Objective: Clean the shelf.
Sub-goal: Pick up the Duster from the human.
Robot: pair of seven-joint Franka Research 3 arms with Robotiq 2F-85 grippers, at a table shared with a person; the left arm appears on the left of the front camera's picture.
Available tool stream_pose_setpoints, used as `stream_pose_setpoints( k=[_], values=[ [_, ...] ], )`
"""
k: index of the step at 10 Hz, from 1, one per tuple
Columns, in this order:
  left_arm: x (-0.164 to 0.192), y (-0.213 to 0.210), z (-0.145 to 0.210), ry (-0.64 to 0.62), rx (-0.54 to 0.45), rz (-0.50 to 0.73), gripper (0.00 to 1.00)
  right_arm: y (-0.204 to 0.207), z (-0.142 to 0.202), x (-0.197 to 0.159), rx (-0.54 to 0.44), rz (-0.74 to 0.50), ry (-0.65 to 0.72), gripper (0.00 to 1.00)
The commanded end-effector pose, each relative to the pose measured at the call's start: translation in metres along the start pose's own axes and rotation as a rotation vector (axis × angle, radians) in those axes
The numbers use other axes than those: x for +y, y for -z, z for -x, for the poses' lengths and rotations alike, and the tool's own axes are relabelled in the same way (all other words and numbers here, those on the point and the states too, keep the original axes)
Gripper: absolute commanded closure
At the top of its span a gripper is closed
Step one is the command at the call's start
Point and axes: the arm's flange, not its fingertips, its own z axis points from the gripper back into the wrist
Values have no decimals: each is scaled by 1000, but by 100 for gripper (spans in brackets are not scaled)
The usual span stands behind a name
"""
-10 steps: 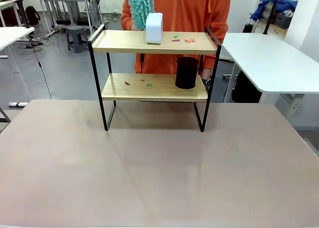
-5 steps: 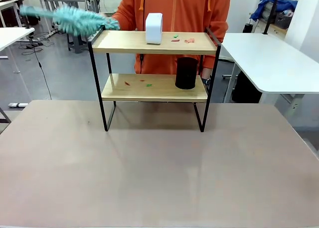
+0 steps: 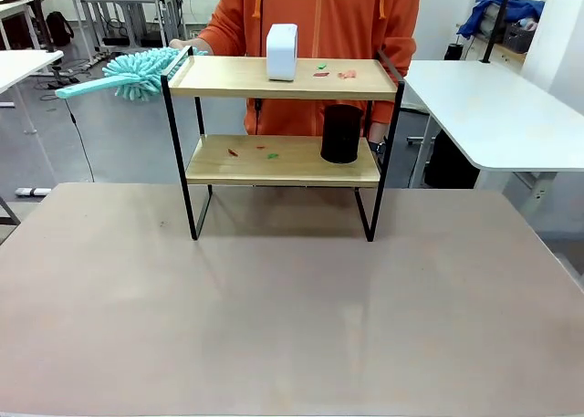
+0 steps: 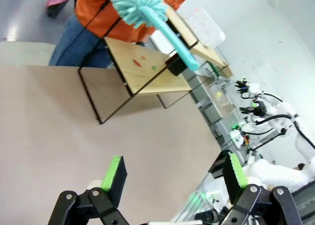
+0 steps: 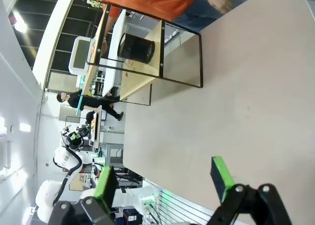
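The shelf (image 3: 283, 160) stands at the table's far side, two wooden boards in a black frame. Red and green scraps (image 3: 334, 71) lie on its top board, and more scraps (image 3: 252, 151) on the lower one. A person in an orange hoodie stands behind it, holding a teal fluffy duster (image 3: 137, 73) at the top board's left end, handle pointing left. The left wrist view shows the duster (image 4: 142, 6) above the shelf (image 4: 142, 67). My left gripper (image 4: 174, 172) hangs open over the bare table. My right gripper (image 5: 163, 180) is open too, far from the shelf (image 5: 147, 62).
A white box (image 3: 281, 52) stands on the top board and a black cylinder (image 3: 342, 133) on the lower board's right side. The brown table (image 3: 292, 317) is bare in front of the shelf. White tables stand to the right (image 3: 493, 107) and far left.
The person swung the duster from upright behind the white box out to the left, then down to the top board's left end. Both grippers moved a little.
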Motion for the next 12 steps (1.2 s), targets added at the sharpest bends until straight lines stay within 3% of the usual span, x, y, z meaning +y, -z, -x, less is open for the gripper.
stream_pose_setpoints(
  k=[1,3,5,6,8,12],
  values=[
    [-2,2,-30,-41,-24,92,0,1,-2,1,-12,-20,-29,0],
    [4,34,-86,-89,41,118,0,1,-2,1,-12,-20,-29,0],
    [26,79,-137,-231,185,165,0,1,-2,1,-12,-20,-29,0],
    [39,102,-150,-284,226,105,0,1,-2,1,-12,-20,-29,0],
    [45,136,-158,-351,281,182,0,1,-2,1,-12,-20,-29,0],
    [53,182,-162,-403,317,195,0,1,-2,1,-12,-20,-29,0]
  ],
)
